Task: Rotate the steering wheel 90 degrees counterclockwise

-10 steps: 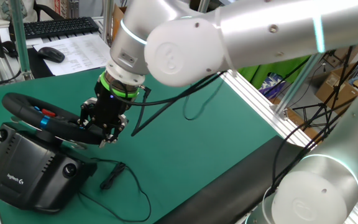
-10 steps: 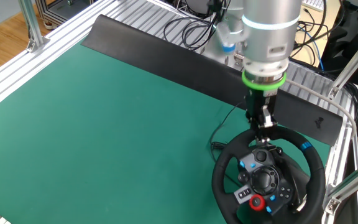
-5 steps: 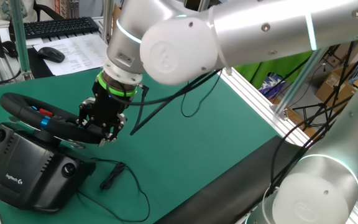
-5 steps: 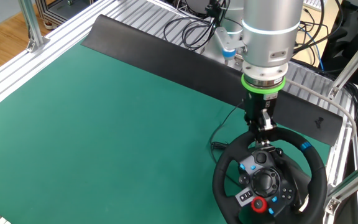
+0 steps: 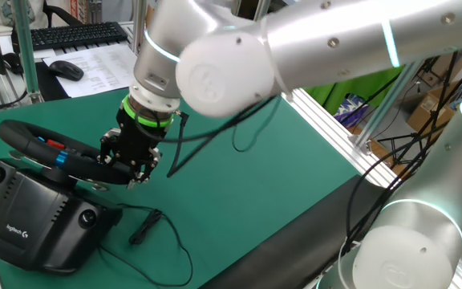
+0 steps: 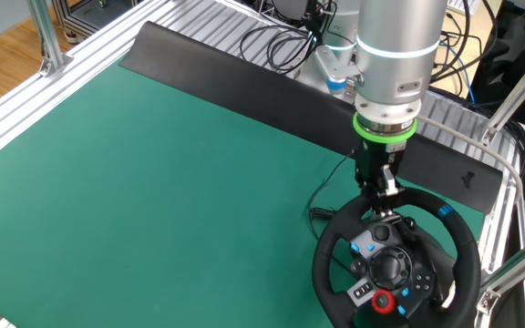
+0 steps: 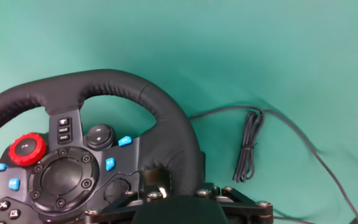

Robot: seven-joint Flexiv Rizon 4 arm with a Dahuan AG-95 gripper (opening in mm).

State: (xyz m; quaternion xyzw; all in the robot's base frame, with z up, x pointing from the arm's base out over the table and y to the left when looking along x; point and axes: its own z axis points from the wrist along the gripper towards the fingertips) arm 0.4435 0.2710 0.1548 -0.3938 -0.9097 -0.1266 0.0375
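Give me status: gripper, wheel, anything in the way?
Gripper clamped on the steering wheel rim, side nearest the robot's base. Wheel tilted, red knob toward bottom. Cable loose on mat beside the wheel, not blocking.

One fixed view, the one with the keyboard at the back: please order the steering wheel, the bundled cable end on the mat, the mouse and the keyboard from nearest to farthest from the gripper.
1. Steering wheel: the gripper is at its rim.
2. Bundled cable end: on the green mat, just below the gripper.
3. Mouse: on the papers, upper left.
4. Keyboard: behind the mouse, at the top edge.
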